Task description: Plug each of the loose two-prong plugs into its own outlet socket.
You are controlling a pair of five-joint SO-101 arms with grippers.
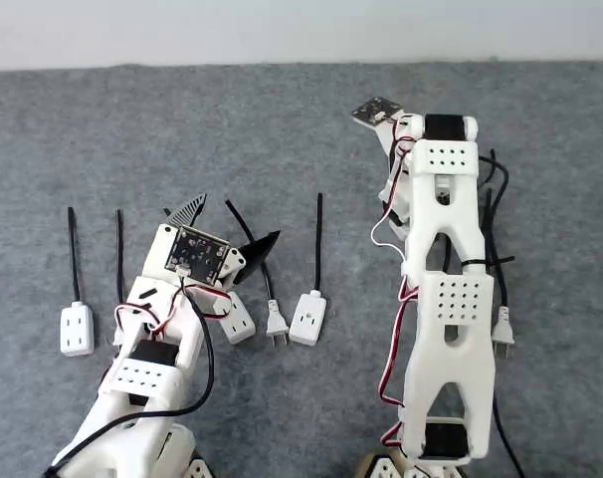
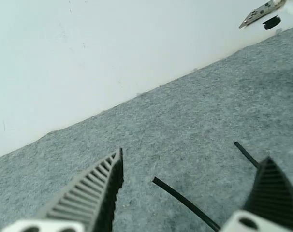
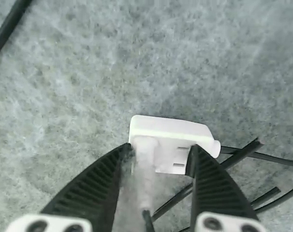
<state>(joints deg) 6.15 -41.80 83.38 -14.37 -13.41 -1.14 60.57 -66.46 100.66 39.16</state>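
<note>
Plug [image 1: 277,324]: small white moulded body, two short prongs, thin black cord. It lies flat on the felt just behind the left gripper [image 1: 240,217], on the side facing the other arm, and the gripper is not touching it. That gripper's black, ribbed, wedge-shaped fingers [image 2: 100,186] are spread wide, with grey felt and a black cord [image 2: 185,203] between them.

Sockets, relative to the left gripper:
- socket one [image 1: 307,317], a white rounded-rectangle block, lies just past the plug, close beside it but apart.
- socket two [image 1: 239,321] is the same shape, tucked against the wrist behind the fingers and partly covered by it.
- socket three [image 1: 77,330] is on the far side of the left arm, well apart.

Each has a straight, thin black lead running toward the wall [image 2: 88,58].

On the right side, a white block [image 3: 168,133] of hard smooth plastic, rectangular with rounded corners and a small tab at one end, lies on the felt below the right gripper [image 3: 158,147]. Its ribbed black fingers [image 3: 212,188] are about half open and opening, not clamped on the block. I cannot tell whether the block is a plug or a socket. Several black cords cross the felt just beside one finger.

A second white plug [image 1: 502,334] lies on black cords against the outer side of the right arm [image 1: 446,299], which is made of white perforated plastic links.

The mat [image 1: 311,129] is coarse grey felt.
</note>
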